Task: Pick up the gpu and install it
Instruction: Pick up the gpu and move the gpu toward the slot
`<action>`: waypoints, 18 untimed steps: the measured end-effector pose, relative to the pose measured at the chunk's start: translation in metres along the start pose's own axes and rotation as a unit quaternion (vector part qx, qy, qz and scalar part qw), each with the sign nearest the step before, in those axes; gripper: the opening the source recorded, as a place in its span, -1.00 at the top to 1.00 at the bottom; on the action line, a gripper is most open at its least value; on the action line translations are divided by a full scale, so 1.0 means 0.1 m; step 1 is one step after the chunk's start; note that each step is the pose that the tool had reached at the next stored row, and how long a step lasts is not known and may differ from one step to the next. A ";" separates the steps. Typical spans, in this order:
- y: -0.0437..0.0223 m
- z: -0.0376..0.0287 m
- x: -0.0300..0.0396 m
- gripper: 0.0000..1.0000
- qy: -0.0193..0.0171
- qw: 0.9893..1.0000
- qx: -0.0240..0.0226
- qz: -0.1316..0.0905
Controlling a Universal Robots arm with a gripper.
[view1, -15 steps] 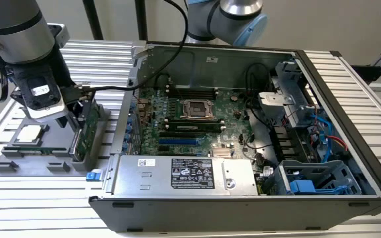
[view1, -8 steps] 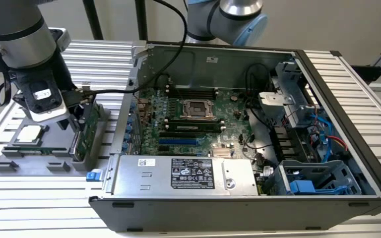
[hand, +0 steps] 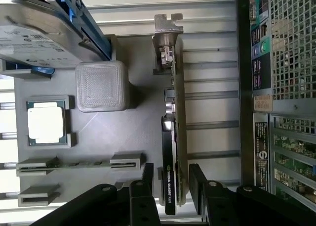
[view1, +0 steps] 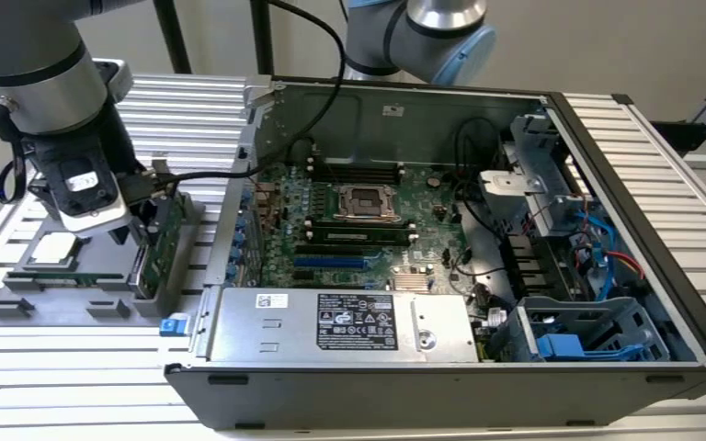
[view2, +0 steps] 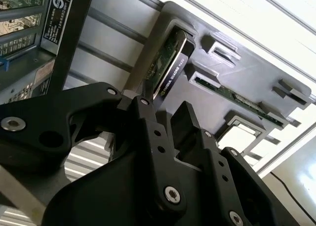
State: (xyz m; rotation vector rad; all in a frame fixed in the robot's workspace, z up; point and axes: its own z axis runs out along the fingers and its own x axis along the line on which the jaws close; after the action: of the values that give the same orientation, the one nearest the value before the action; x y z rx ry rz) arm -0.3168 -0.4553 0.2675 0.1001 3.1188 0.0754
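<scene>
Your gripper [hand: 172,172] sits low over the gray holder [hand: 128,137] with its jaws spread. One finger [hand: 148,179] stands on each side of the gpu [hand: 174,117], with a thin gap on both sides, so you have nothing clamped yet. The gpu stands on edge in its slot in the holder. Its middle part is between the fingers, and the metal bracket [hand: 165,33] is at the end farthest from the gripper.

The second wrist view shows the same straddle, with the gripper [view2: 165,114] astride the middle part of the gpu [view2: 170,63].

On the cooler side of the gripper, the holder carries a memory stick [hand: 79,162], a processor chip [hand: 46,123], a gray block [hand: 102,86] and a hard drive with blue rails [hand: 44,33]. On the board side, just beside the holder, is the open computer case [hand: 276,112].

In the exterior view, the gripper [view1: 142,231] and the gpu [view1: 163,257] are outside the case wall, over the ribbed counter [view1: 71,367]. The motherboard [view1: 366,211] lies inside the case, apart from them.
</scene>
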 end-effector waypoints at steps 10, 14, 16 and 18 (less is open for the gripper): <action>0.027 0.090 0.005 -1.00 0.000 1.000 0.000 0.000; 0.047 0.129 0.007 -1.00 0.000 1.000 0.000 0.000; 0.055 0.148 0.008 -1.00 0.000 1.000 0.000 0.000; 0.062 0.167 0.008 -1.00 0.000 1.000 0.000 0.000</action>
State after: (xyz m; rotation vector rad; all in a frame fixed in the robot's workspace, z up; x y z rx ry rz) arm -0.3169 -0.4483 0.2511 0.1001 3.1188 0.0753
